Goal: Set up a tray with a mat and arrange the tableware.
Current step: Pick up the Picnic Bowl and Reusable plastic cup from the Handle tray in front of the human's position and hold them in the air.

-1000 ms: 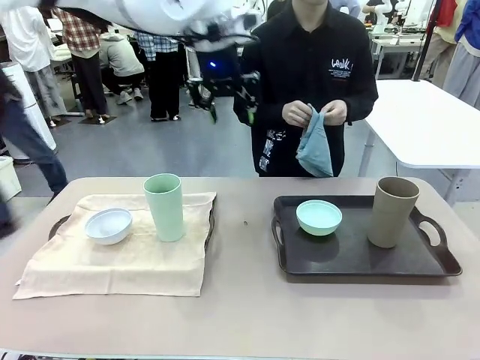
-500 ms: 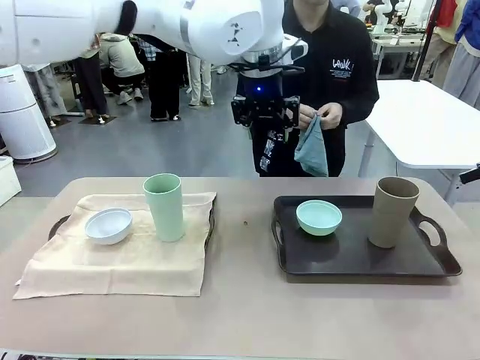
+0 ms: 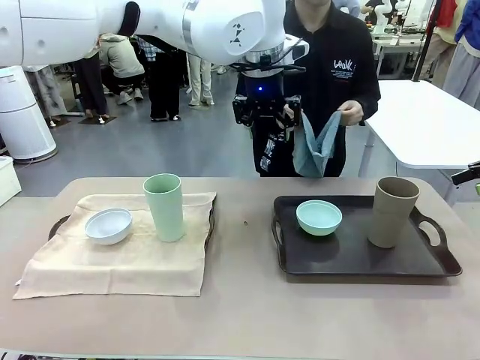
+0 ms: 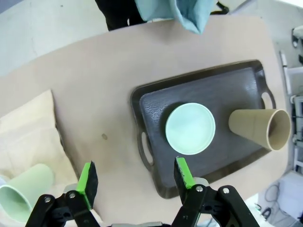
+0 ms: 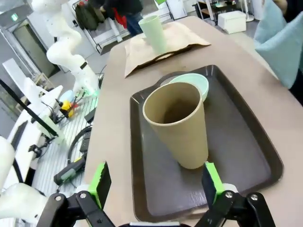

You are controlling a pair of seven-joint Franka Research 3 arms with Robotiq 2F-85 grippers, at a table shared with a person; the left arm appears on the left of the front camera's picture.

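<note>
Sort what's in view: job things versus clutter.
Job: dark tray, beige mat, white bowl, mint bowl, pale green cup, tan cup, hand-held blue cloth (likely a mat).
Lying about: white side table, white cylinder, small speck.

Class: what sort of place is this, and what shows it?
Probably a robotics lab: a white robot arm reaches over the table, with other worktables and people standing on the open floor behind.

light: bright, even overhead | shadows: soft | focus: sharp | wrist views: wide-angle edge distortion
</note>
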